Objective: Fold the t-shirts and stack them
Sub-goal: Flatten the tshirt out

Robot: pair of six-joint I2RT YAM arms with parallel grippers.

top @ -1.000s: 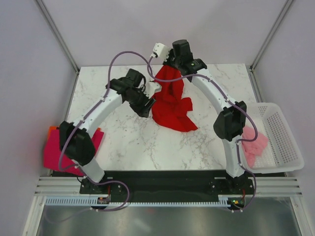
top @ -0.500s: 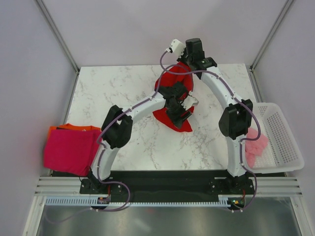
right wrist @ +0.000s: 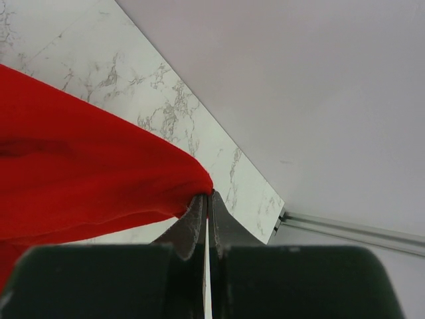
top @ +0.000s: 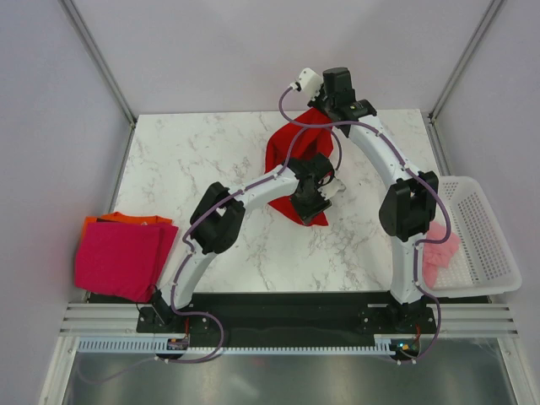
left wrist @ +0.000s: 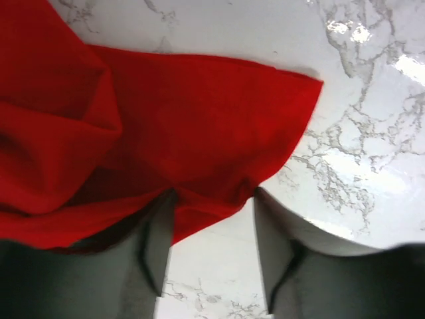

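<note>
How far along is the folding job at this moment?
Done: magenta shirt folded atop orange shirt at the table's near-left corner. In hand: red shirt, pinched by the right end effector, left end effector open at its lower edge. Left: fold red; pink shirt waits in the basket.

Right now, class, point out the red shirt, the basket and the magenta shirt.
red shirt [left wrist: 199,119]: left wrist view, mid cloth.
basket [top: 485,236]: top view, bare floor.
magenta shirt [top: 118,257]: top view, top face.

Red tee [top: 283,153] crumpled far ctr; magenta tee [top: 118,260] folded atop orange tee [top: 118,218], L; pink tee [top: 443,249] R
</note>
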